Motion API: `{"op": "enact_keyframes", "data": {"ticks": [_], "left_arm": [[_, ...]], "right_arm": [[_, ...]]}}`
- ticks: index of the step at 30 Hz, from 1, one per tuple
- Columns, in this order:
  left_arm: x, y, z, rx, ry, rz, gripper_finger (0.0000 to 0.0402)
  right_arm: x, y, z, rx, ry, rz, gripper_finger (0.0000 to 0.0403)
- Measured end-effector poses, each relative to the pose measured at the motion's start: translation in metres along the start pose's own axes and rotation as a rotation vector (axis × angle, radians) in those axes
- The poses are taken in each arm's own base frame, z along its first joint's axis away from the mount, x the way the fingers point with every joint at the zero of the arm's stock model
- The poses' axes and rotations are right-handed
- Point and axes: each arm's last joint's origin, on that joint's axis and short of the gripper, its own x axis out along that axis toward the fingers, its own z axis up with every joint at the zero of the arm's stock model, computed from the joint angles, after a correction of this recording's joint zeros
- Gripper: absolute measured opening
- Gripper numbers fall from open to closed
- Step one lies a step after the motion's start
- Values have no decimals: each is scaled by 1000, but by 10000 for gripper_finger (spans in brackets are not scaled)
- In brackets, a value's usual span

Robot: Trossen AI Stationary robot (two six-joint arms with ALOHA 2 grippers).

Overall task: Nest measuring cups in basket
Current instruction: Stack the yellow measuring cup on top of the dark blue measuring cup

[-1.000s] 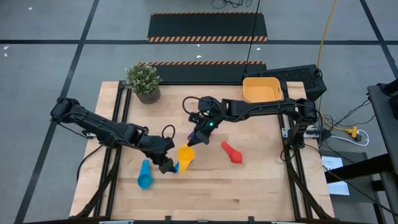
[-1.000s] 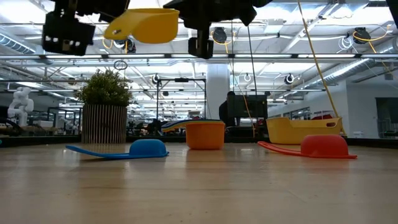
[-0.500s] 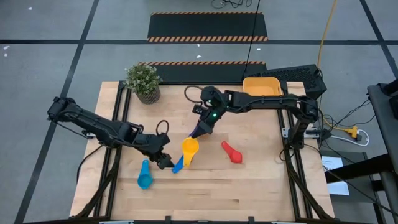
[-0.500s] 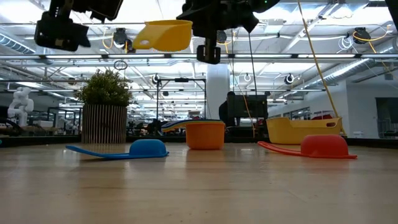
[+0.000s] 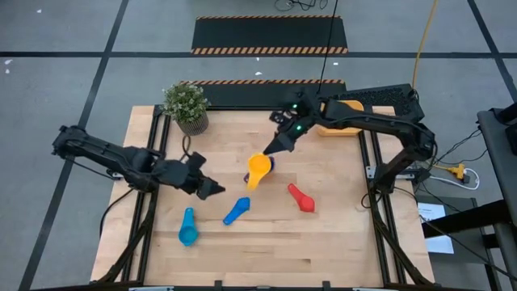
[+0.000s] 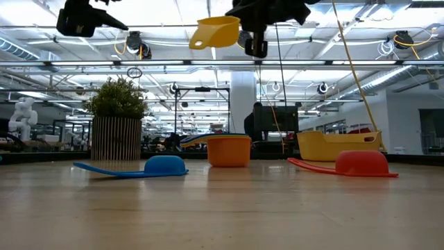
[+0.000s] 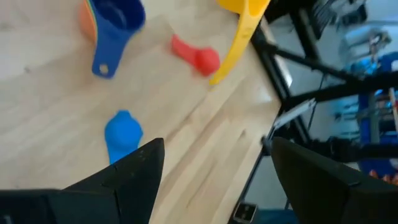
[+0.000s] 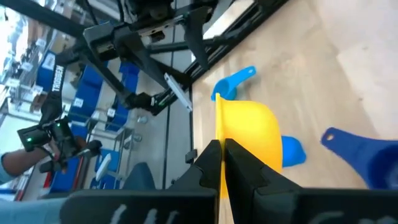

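A pale wooden counter (image 5: 323, 242) stands on a grey floor marked with dark tape lines; a potted plant (image 5: 187, 106) sits at its far left corner. The left pincer (image 5: 212, 190) hangs above the left half of the counter, fingers spread wide and holding nothing. Just in front of it a light blue cup (image 5: 188, 229) lies bowl-up, its handle pointing toward the far edge. To its right a blue cup (image 5: 236, 212) lies on a slant, handle toward the near left. Near the middle, an orange cup (image 6: 229, 151) stands upright with a dark blue cup (image 7: 115, 25) nested in it. Above these the right pincer (image 5: 277, 148) is clamped shut on the rim of the yellow cup (image 5: 258, 168), carried high in the air, handle toward the near left. Right of centre the red cup (image 5: 301, 197) lies bowl-down, handle toward the far left. The basket (image 5: 340, 115) sits at the far right edge; I cannot tell what is in it.
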Motion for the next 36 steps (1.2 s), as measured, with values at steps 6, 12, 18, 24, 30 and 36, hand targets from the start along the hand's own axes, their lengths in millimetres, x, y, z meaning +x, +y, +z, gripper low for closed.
{"op": "enact_keyframes", "data": {"ticks": [6,12,18,24,30,36], "left_arm": [[-14,1,9,-6,-98,-26,296],[-15,0,19,-5,-170,-42,296],[-1,-6,35,-5,-272,-87,296],[21,-10,48,-12,-337,-110,296],[39,-7,52,-37,-346,-87,296],[38,-7,56,-47,-370,-88,296]], "right_arm": [[-31,-9,-15,50,-94,-12,0],[-41,-27,-45,154,-239,22,0],[-41,-46,-77,308,-447,141,0],[-42,-54,-97,400,-566,180,0],[-39,-54,-100,424,-567,151,0],[-21,-60,-104,488,-530,99,0]]}}
